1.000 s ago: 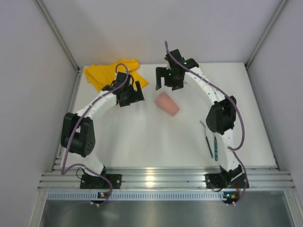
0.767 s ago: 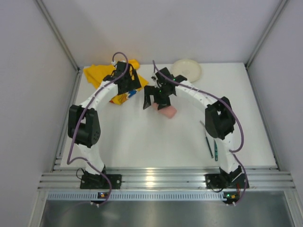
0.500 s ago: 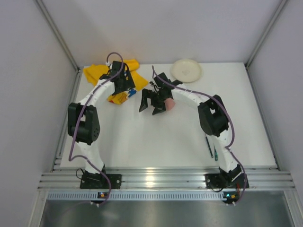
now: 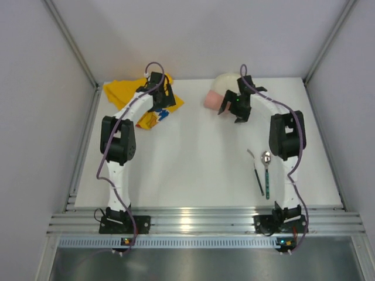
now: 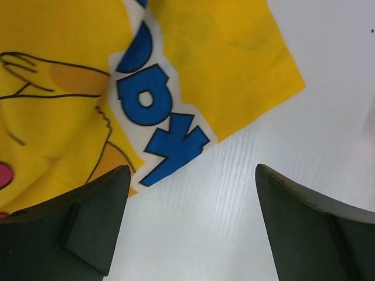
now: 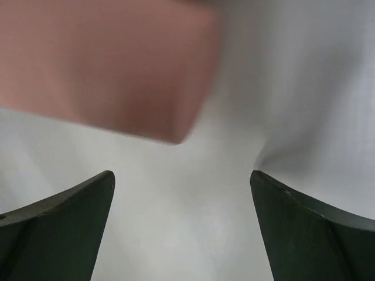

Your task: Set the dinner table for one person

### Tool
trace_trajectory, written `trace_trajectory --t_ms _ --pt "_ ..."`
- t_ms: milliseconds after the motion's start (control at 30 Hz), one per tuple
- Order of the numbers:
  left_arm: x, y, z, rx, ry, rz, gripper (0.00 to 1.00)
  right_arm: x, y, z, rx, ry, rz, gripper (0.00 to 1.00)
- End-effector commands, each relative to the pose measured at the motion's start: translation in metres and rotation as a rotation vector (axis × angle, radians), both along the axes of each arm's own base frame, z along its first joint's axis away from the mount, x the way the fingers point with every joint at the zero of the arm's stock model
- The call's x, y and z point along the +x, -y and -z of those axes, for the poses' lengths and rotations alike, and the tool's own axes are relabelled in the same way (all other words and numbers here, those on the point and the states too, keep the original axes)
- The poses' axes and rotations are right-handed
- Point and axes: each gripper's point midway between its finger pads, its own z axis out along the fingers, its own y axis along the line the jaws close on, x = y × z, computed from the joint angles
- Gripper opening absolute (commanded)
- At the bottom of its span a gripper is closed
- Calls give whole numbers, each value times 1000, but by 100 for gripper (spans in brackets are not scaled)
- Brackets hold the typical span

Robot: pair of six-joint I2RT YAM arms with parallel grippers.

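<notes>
The pink cup [image 4: 210, 99] is lying on its side at the far edge of the desk [image 4: 187, 175], just beside the cream plate [image 4: 224, 81]. From where I'm standing I cannot tell what, if anything, is sitting in the cup, and the right arm is covering part of the plate.

A second ago that cup was lying near the middle of the desk. The right arm was reaching in over it then and is now reaching in beside it. Near that arm's elbow a spoon [image 4: 266, 157] is showing that was hidden before. The left arm is stretching farther out over the yellow cloth [image 4: 120, 93].

The left pincer [image 5: 191, 172] is hanging wide open over the cloth's corner. Its own camera is catching blue letters on a white band there (the overhead view shows them only as specks). The right pincer [image 6: 181, 175] is also gaping, holding nothing. Its camera is showing the cup as a pink blur just ahead of the fingers, not between them. The desk is lying white under it all, its ribbed rail by the arm bases.
</notes>
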Motion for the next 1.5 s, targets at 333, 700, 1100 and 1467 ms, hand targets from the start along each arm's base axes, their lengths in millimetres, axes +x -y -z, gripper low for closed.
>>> trace_trajectory --t_ms 333,700,1100,1467 --pt "23 41 86 100 -91 110 97 -73 62 -67 -48 41 57 100" --pt "15 23 111 197 -169 102 10 -86 60 -79 -27 38 36 100" --pt "-81 78 27 221 -158 423 0 -100 29 -81 0 41 -25 100" --pt "-226 182 -7 -12 -263 574 12 -129 -10 -58 70 3 -74 100"
